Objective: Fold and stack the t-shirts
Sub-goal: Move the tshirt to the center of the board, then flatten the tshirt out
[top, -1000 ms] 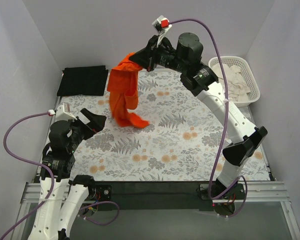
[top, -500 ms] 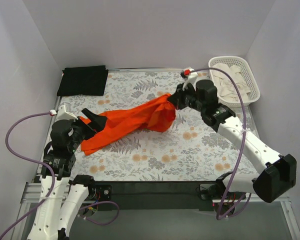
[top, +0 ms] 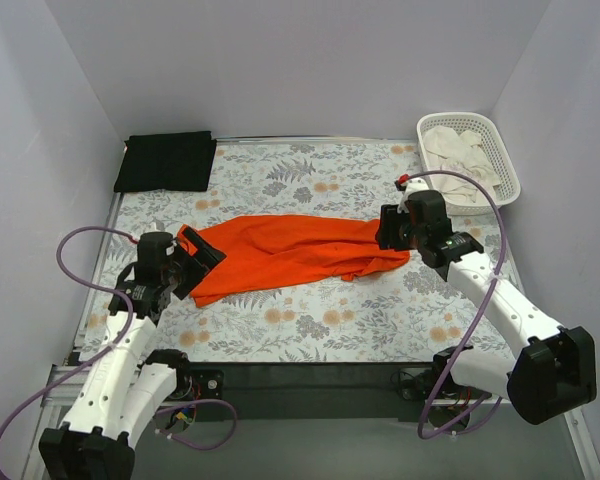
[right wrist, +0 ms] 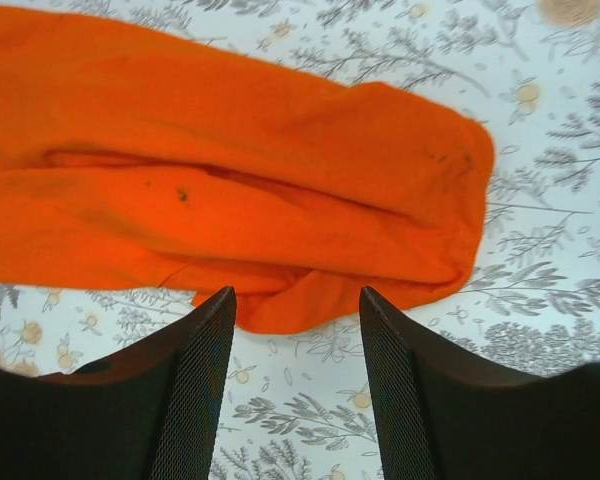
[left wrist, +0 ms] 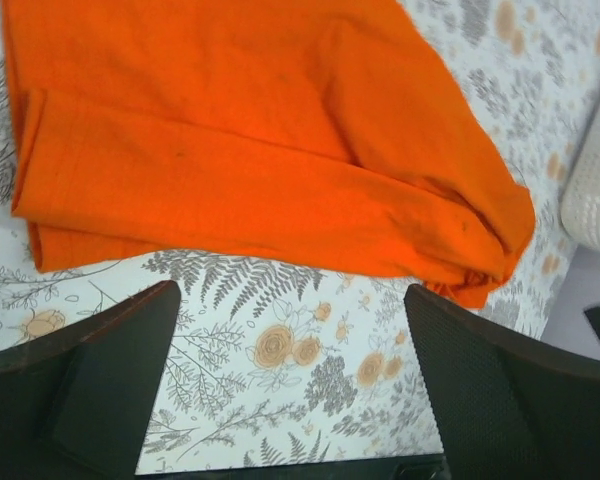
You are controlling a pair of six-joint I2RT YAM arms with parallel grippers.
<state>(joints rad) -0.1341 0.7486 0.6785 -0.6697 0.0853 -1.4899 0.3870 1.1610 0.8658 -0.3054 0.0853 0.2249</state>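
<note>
Right wrist view: right gripper (right wrist: 295, 296) parted, empty, with the orange shirt (right wrist: 230, 170) lying bunched at its 12 o'clock. Left gripper (left wrist: 290, 292) gapes wide at the shirt's far end, empty too. Best to pinch opposite corners and pull flat before folding.

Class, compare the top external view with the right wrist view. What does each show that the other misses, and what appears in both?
Only the top external view: the folded black t-shirt at the far left corner, the white basket holding pale cloth at the far right, and the left gripper. Only the right wrist view: the right gripper up close, its jaws apart with nothing between them, and a small dark spot on the cloth. Both: the orange t-shirt lying stretched out on the floral tablecloth.
</note>
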